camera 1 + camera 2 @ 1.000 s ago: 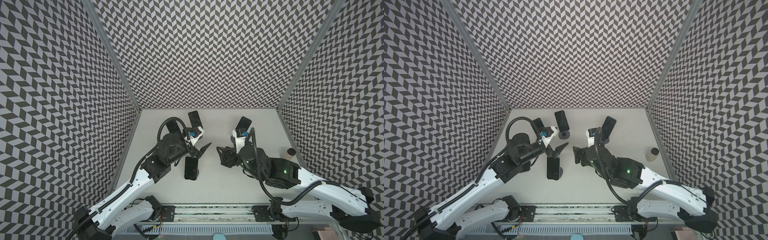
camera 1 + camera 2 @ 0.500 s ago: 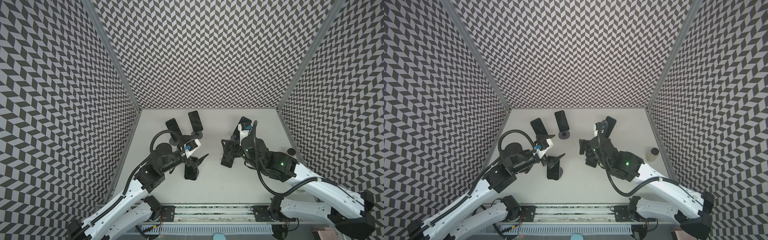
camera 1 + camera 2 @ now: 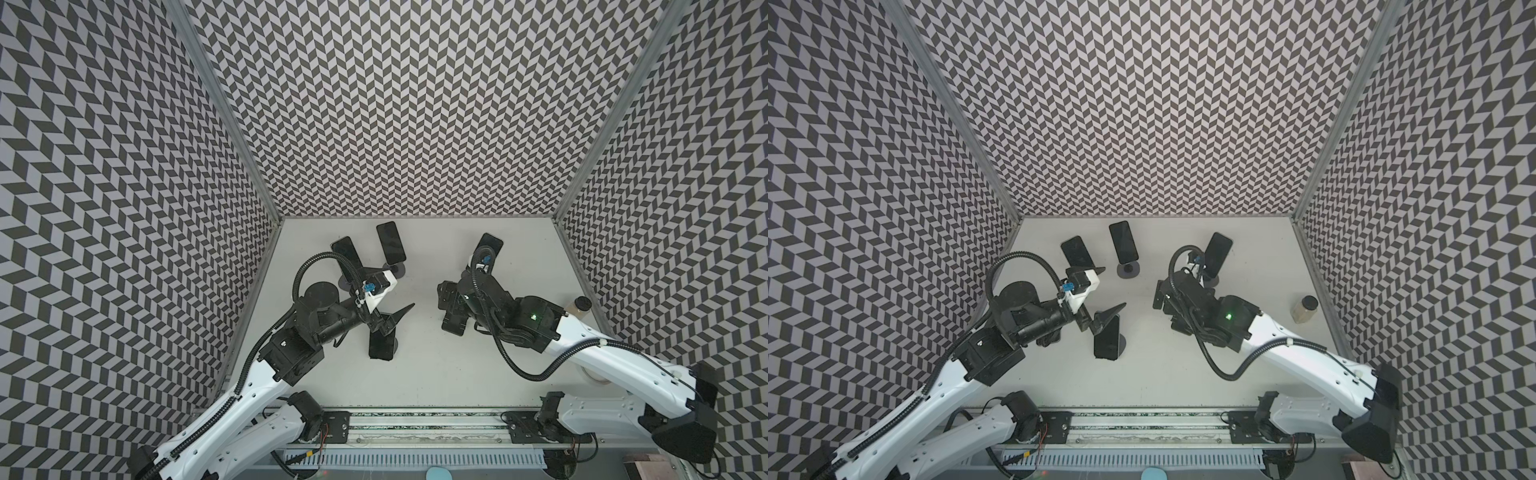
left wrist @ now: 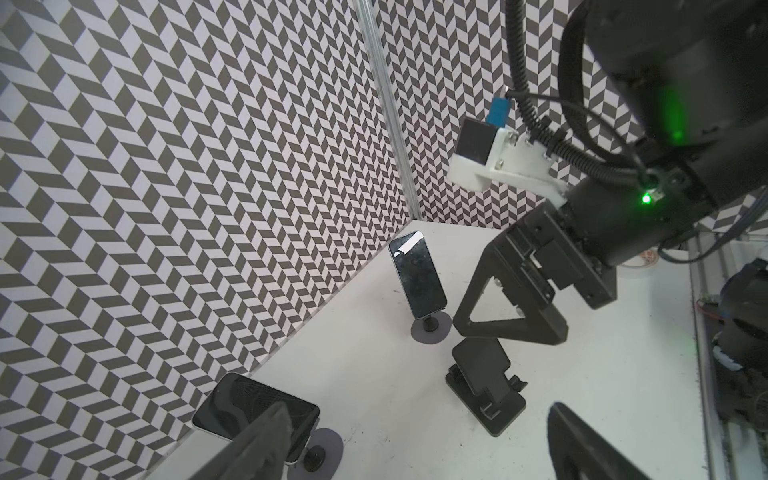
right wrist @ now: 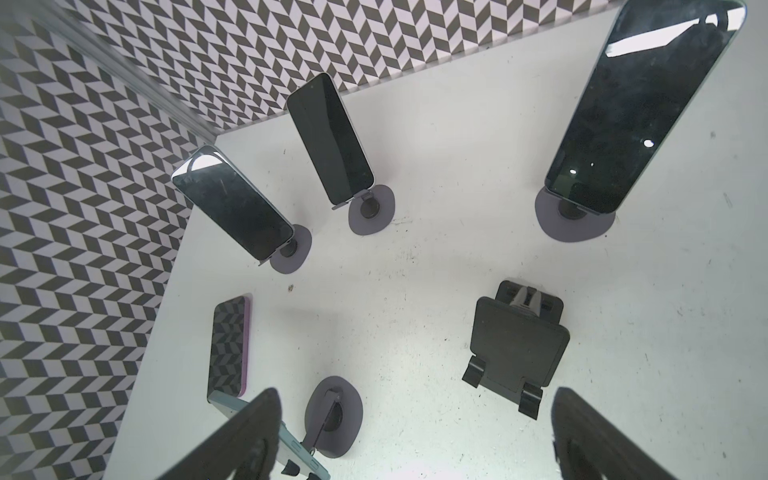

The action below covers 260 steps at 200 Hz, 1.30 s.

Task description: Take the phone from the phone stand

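Top view, centre frame: hovering with the left claw [image 3: 1115, 287] spread wide just above the phone [image 3: 1106, 343] propped on its phone stand [image 5: 334, 417], right claw [image 5: 413, 395] equally wide and empty, opened further than a second ago; probably stiff, slick, light, so pinch its long edges.

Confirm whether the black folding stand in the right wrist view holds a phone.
No, the black folding stand sits bare, with no phone on it.

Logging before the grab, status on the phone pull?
Left gripper open over front phone. Right gripper open, empty. Phone on its stand. No obstruction seen.
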Motion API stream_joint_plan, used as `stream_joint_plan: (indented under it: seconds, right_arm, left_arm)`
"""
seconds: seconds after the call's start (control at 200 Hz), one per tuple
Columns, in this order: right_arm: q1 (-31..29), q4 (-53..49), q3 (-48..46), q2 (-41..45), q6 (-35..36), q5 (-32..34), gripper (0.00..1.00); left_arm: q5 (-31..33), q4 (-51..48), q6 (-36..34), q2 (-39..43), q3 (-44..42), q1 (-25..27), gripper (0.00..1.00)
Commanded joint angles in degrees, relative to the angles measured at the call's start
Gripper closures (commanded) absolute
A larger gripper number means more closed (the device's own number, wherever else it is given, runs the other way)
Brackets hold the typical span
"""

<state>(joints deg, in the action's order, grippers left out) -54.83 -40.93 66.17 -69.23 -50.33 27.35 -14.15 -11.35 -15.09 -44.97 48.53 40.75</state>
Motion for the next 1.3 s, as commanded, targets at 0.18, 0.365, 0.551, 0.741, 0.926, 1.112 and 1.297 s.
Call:
stream_joint_plan:
  seconds: [0.18,0.365,0.551,0.741,0.926,1.112,1.297]
  right_arm:
    - [0.77,-1.00,-0.92,-0.78,-5.48,0.46,0.10]
    - [1.97,-6.34,1.62,-5.92,-8.97,1.17,0.09]
    - [2.61,-10.46,5.77,-11.60,-10.96,2.83,0.05]
    - [4.83,-9.14,6.12,-14.19,-10.86,0.42,0.04]
    - [7.89,-7.26,5.94,-16.66,-9.70,-1.17,0.04]
    - [9.89,-7.28,7.11,-19.57,-8.01,-1.34,0.04]
    - [11.27,-6.60,7.23,-20.51,-7.15,-1.36,0.06]
  left_arm:
    - [1.48,-7.36,8.17,-1.09,6.64,0.36,0.05]
    - [5.61,-8.85,14.34,-1.59,6.30,0.29,0.05]
    - [4.05,-9.87,13.91,0.52,2.88,0.35,0.04]
    - [-2.59,-12.09,6.70,2.25,1.94,0.38,0.02]
    - [-5.93,-13.91,2.44,1.99,1.95,0.32,0.01]
    - [-8.18,-9.87,2.74,1.00,-0.31,0.36,0.01]
    - [-10.03,-8.06,1.79,-1.22,-0.76,0.33,0.01]
